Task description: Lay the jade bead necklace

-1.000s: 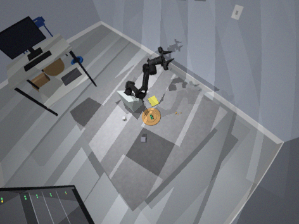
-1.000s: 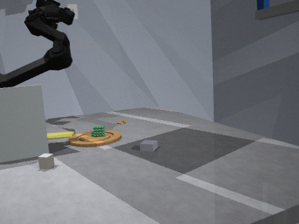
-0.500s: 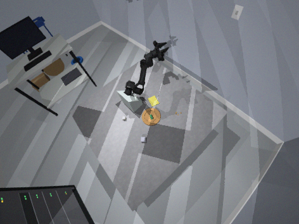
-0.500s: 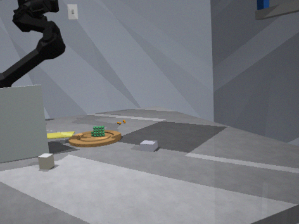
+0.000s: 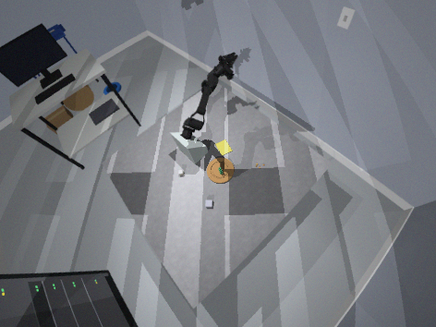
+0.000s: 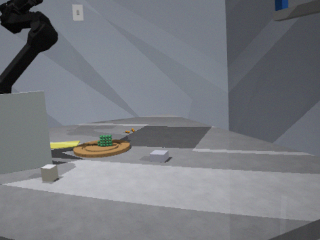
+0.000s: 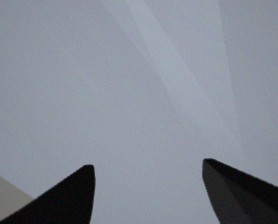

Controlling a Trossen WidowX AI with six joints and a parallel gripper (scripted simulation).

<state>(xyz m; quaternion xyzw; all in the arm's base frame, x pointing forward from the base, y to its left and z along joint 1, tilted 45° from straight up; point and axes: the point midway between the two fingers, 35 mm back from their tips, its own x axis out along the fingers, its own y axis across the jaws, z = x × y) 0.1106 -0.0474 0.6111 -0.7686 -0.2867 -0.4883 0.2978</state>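
The round wooden bead board (image 5: 220,181) (image 6: 80,151) lies flat on the floor, with ring-shaped grooves. The jade bead necklace (image 5: 221,171) (image 6: 105,140) is a compact, stacked heap of green beads on the board, near its middle. Whether any bead sits in a groove is too small to tell. My gripper (image 7: 148,170) is open and empty, its two dark fingers apart in the wrist view with only pale wall beyond. The arm is raised, and the gripper is high up and well away from the board and necklace.
The arm stands on a pale block (image 5: 195,152) (image 6: 24,133). A yellow square (image 5: 224,147) (image 6: 66,144) lies beside the board. Nearby are a lilac block (image 5: 209,203) (image 6: 159,156), a pale cube (image 5: 180,173) (image 6: 49,173) and small orange pieces (image 5: 257,164) (image 6: 127,131).
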